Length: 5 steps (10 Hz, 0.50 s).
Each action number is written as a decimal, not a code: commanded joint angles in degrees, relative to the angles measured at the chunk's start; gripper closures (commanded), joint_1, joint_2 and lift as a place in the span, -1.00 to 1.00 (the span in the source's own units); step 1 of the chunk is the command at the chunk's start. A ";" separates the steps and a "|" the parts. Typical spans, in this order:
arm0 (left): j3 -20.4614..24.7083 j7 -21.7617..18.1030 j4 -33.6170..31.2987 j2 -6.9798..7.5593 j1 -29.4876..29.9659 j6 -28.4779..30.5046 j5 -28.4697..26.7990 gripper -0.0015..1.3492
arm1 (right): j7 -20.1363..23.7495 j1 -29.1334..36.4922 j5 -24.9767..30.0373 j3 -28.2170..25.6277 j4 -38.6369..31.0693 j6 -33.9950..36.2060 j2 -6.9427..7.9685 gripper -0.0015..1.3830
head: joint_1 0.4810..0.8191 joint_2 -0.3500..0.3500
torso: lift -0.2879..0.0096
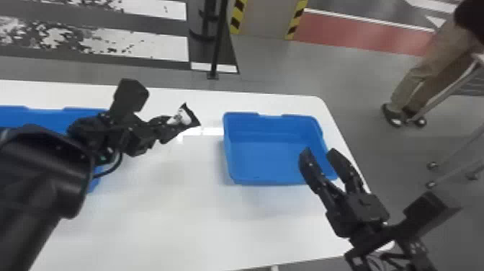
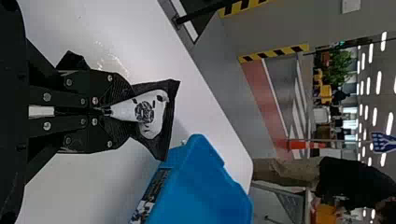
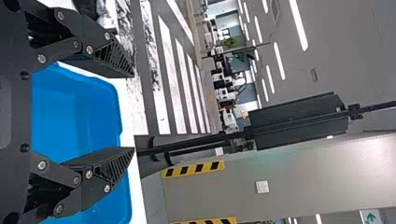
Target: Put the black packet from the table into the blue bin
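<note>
My left gripper (image 1: 168, 127) is above the white table left of the blue bin (image 1: 272, 158), shut on the black packet (image 1: 193, 114) with its white printed patch. In the left wrist view, the packet (image 2: 167, 122) sticks out past the fingertips of the left gripper (image 2: 112, 111), and the bin (image 2: 201, 191) lies beyond it. My right gripper (image 1: 318, 151) stands open over the bin's right front part, with nothing between its fingers. In the right wrist view the bin (image 3: 77, 109) shows behind the right gripper (image 3: 133, 112).
Another blue bin (image 1: 21, 117) stands at the left of the white table (image 1: 173, 223), partly behind my left arm. The table's right edge runs just past the bin. A black post (image 1: 216, 43) rises from the floor behind the table.
</note>
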 commanded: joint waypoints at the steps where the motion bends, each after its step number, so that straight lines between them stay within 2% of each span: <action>1: 4.82 0.00 -9.53 0.84 4.11 2.11 0.71 0.64 | 0.01 -0.13 0.14 0.11 -0.14 0.00 0.05 -0.26 | 0.27 -0.76 | 0.20; 2: 8.59 0.00 -14.59 1.36 7.21 3.38 0.36 0.64 | 0.01 -0.13 0.25 0.00 -0.14 0.00 0.05 -0.26 | 0.27 -0.71 | 0.20; 5: 20.82 -0.79 -21.34 0.49 15.08 4.64 -2.27 0.64 | -0.08 -0.27 0.02 0.00 -0.14 0.00 0.05 -0.26 | 0.27 -0.42 | 0.20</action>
